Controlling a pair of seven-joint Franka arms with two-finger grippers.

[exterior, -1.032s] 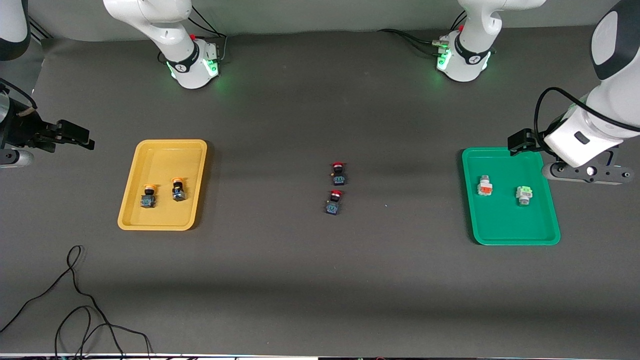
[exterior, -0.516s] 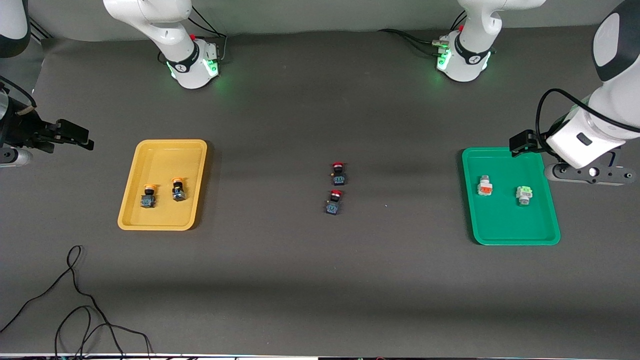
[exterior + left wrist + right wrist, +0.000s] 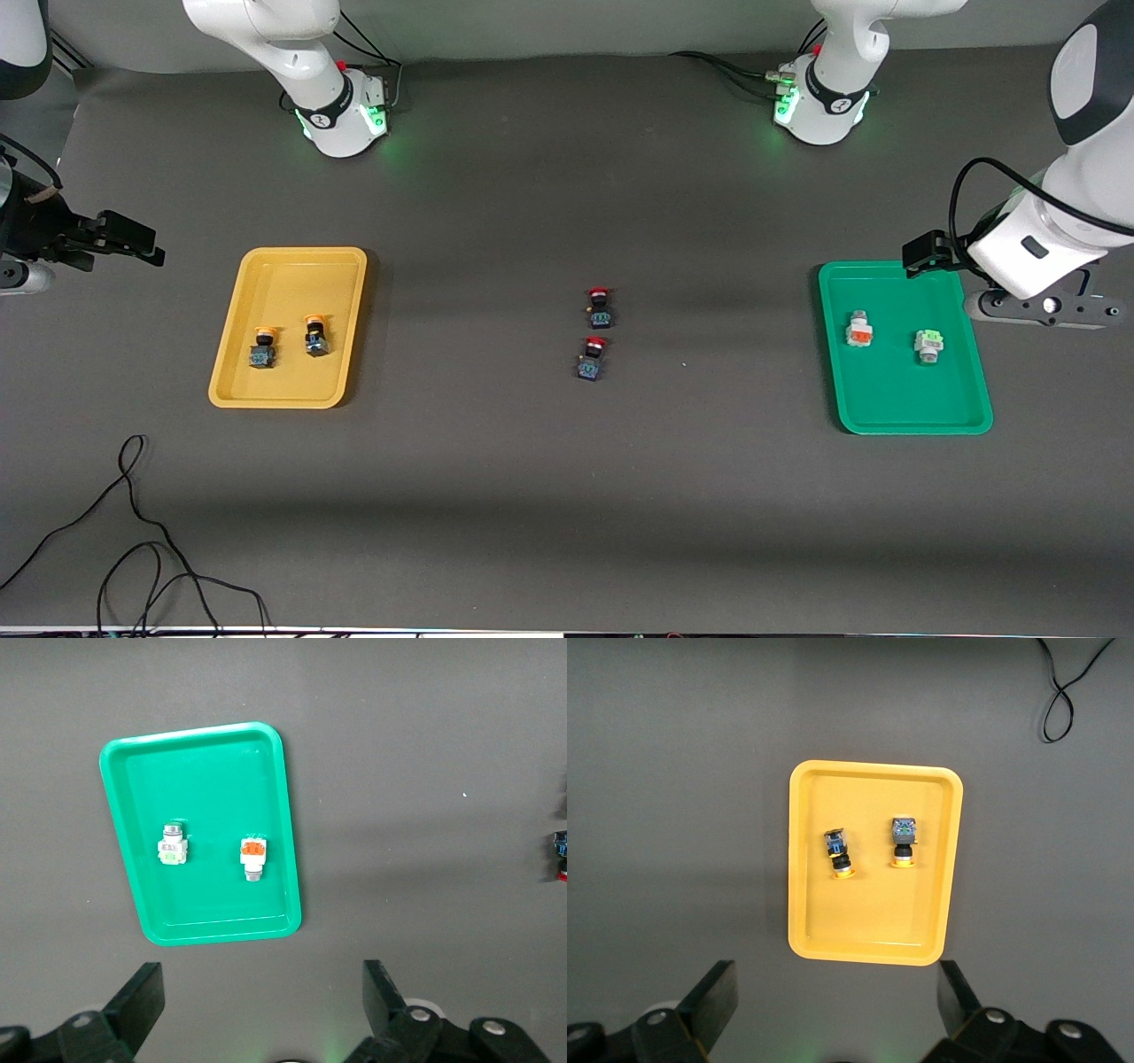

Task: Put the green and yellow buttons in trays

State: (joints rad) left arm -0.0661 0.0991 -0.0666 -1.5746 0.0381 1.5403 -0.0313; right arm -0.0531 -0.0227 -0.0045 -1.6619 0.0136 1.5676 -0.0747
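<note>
Dark grey counter [image 3: 496,496], two trays well apart; yellow tray [image 3: 266,390] toward the right arm's end, green tray [image 3: 886,416] toward the left arm's end; in the yellow tray two yellow-capped buttons side by side, apart from each other, lying on the tray floor: first yellow button [image 3: 263,346] and second yellow button [image 3: 314,336], both also plain in the right wrist view, dark bodies with orange-yellow caps; in the green tray a green-faced button [image 3: 928,344], white blocky body, and beside it, apart, an orange-faced button [image 3: 858,330] of the same white make; between the trays, near the middle of the counter, two red-capped buttons on the bare counter, one red button [image 3: 600,307] farther from the front camera, the other red button [image 3: 592,358] just nearer, close but not touching; left claw [image 3: 257,1010] up in the air just off the green tray's edge at the left arm's end, fingers spread wide, holding nothing; right claw [image 3: 837,1010] up in the air off the yellow tray at the right arm's end, fingers likewise spread, holding nothing; black cable [image 3: 133,540] looped on the counter nearer the front camera than the yellow tray.
</note>
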